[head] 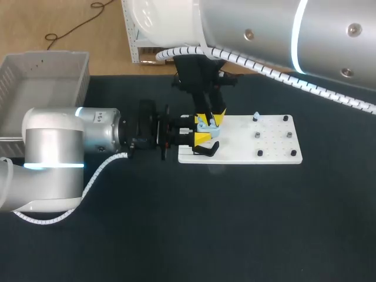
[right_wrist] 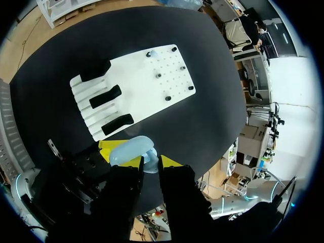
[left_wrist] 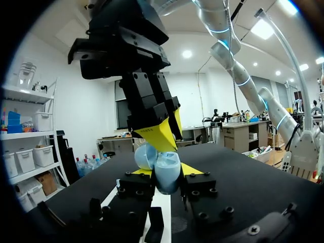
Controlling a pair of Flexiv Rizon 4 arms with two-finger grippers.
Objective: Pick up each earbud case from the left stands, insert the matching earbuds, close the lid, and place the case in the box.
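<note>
Left hand (head: 201, 130) and right hand (head: 212, 119) at a blue earbud case (head: 207, 126)

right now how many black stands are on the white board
3, in a row at one end of the board: near stand, middle stand, far stand. All show in the right wrist view.

The left arm (head: 56, 155) is lying low and level, its wrist stretched straight out ahead of it. The left pincer (head: 202, 130) is clamping the earbud case (left_wrist: 167, 174) between both yellow tips. The right arm (head: 282, 35) is arching overhead with its wrist pointing steeply down. The right pincer (head: 211, 119) is hanging directly above the left pincer, almost touching it. Its fingers are sitting close together and are opening at the earbud (right_wrist: 150, 165) case.
</note>
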